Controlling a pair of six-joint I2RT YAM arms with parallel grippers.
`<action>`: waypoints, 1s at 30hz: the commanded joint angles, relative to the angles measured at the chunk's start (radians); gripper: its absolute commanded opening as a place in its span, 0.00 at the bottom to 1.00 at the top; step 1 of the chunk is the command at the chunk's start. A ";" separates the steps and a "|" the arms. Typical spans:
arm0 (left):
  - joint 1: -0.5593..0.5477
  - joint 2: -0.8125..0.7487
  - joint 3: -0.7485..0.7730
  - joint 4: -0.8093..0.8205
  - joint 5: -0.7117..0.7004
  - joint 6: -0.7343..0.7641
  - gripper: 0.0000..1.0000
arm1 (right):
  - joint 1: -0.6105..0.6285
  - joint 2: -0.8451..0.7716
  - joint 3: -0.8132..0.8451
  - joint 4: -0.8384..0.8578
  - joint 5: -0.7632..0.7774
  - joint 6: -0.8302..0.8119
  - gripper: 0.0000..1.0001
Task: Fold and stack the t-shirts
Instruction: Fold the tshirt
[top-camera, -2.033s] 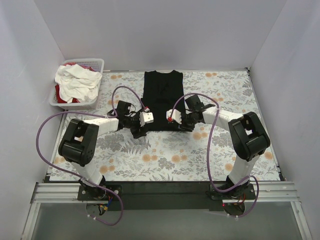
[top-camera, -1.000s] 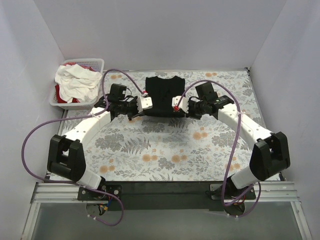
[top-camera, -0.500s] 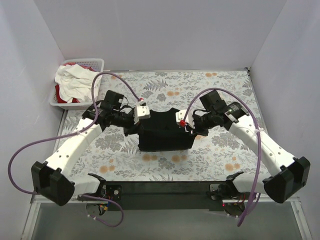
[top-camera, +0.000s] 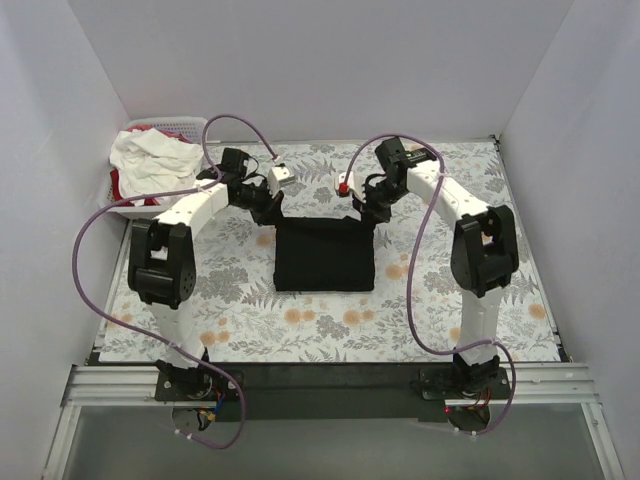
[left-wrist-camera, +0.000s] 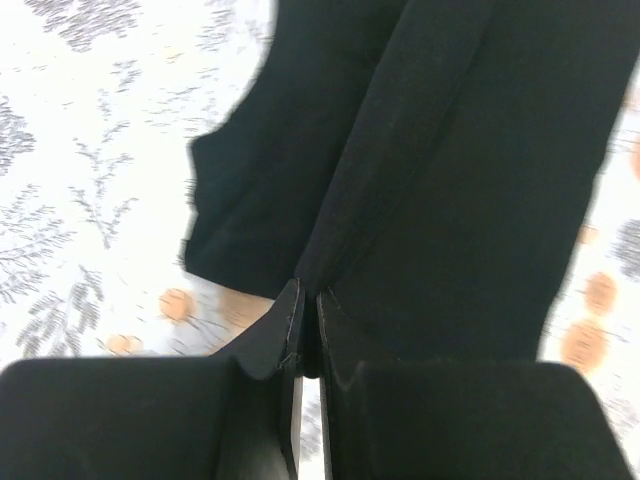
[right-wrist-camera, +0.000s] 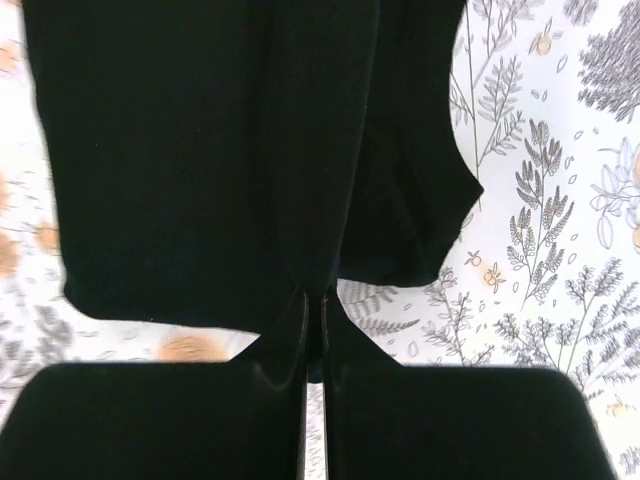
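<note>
- A floral-patterned table (top-camera: 440, 310) stands inside plain white walls. A white slotted basket (top-camera: 170, 121) sits at its far left corner, holding the crumpled white t-shirts (top-camera: 150, 155) with a red t-shirt (top-camera: 118, 185) under them.
- The black t-shirt (top-camera: 325, 262) lies near the middle of the table as a compact dark rectangle, with its near edge flat on the cloth.
- The left gripper (top-camera: 268, 212) is clamped on the shirt's far left corner and the right gripper (top-camera: 362, 212) on its far right corner. Both wrist views show the jaws pinched tight on a ridge of black fabric.
- The step in hand looks like setting this fold down.
- To do it well, both arms should move level and at the same pace, so the held edge stays straight and parallel to the table's far edge.
- Light tension between the two grips should prevent a sag or crease in the middle.
- The jaws should open only once the fabric lies flat, and both should open together, or one corner may drag askew.
</note>
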 joint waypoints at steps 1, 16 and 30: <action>0.027 0.082 0.082 0.118 -0.008 -0.015 0.00 | -0.019 0.139 0.124 -0.006 -0.022 -0.036 0.01; -0.001 0.106 -0.090 0.155 -0.009 -0.035 0.00 | -0.004 0.179 -0.047 0.106 -0.028 0.031 0.01; 0.016 0.099 -0.008 0.123 0.015 -0.069 0.05 | 0.010 0.071 -0.096 0.118 -0.012 0.094 0.06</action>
